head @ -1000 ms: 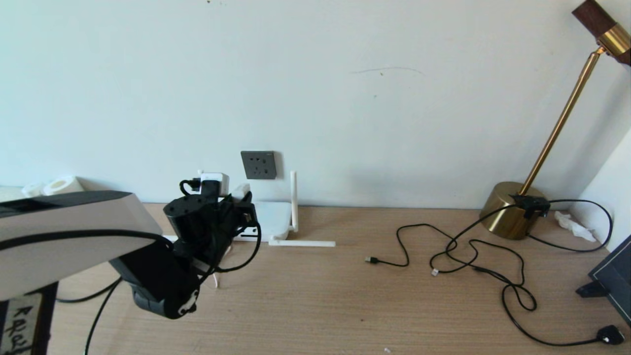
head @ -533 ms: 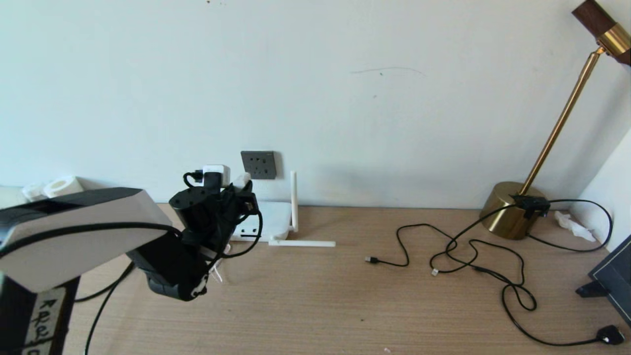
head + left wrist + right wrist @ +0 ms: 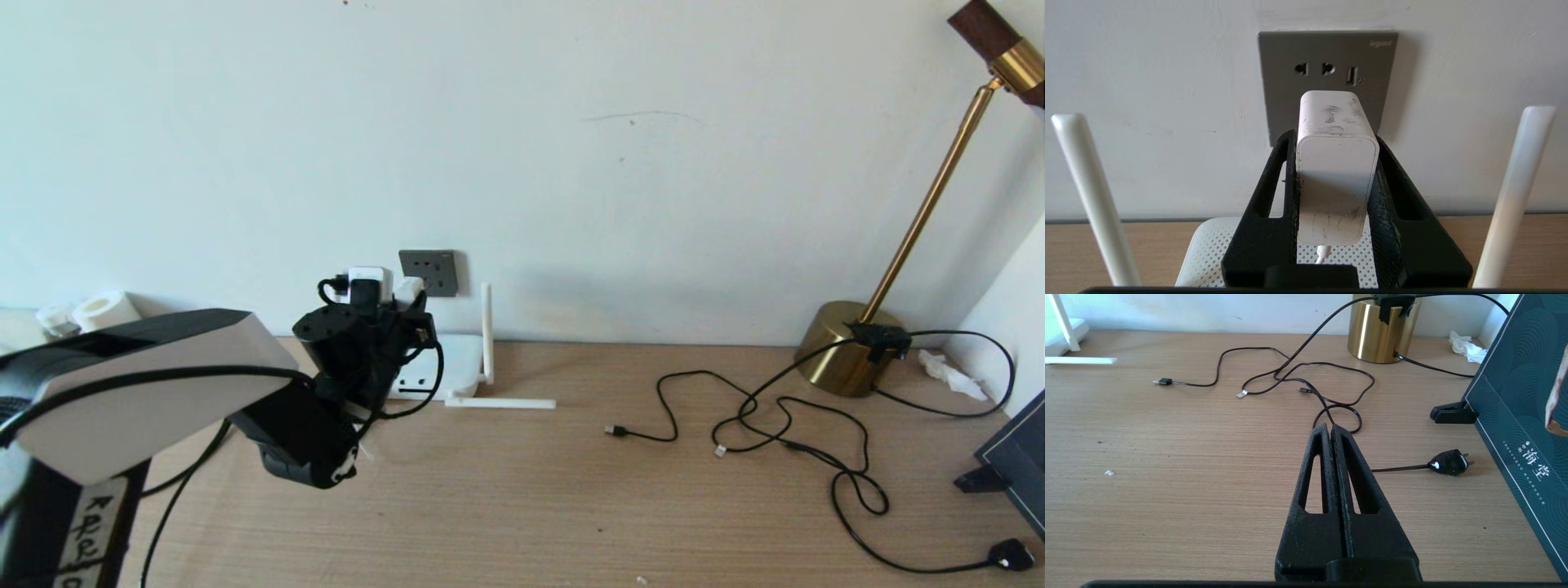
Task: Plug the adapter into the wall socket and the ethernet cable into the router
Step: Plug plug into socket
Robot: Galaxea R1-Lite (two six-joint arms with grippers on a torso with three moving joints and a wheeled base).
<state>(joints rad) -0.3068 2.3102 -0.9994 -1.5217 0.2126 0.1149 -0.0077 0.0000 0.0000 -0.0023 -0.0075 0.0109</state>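
Now gripping adapter (image 3: 1336,163) in left claw (image 3: 1337,139) just before socket (image 3: 1327,77) at the surface's back edge, above router (image 3: 1208,253); right claw (image 3: 1331,433) shut, idle; risks jamming pins against plate if slightly misaligned.

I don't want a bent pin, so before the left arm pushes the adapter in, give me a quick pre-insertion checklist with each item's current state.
1. Grip: left gripper shut on the adapter, one finger on each side: ok.
2. Adapter is level, not tilted: ok.
3. Adapter faces the wall socket, over its lower half: ok.
4. Pins lined up with holes: cannot tell, hidden behind the adapter.
5. Router antennas stand clear on both sides: ok.
6. Right gripper shut, parked over the table: ok.
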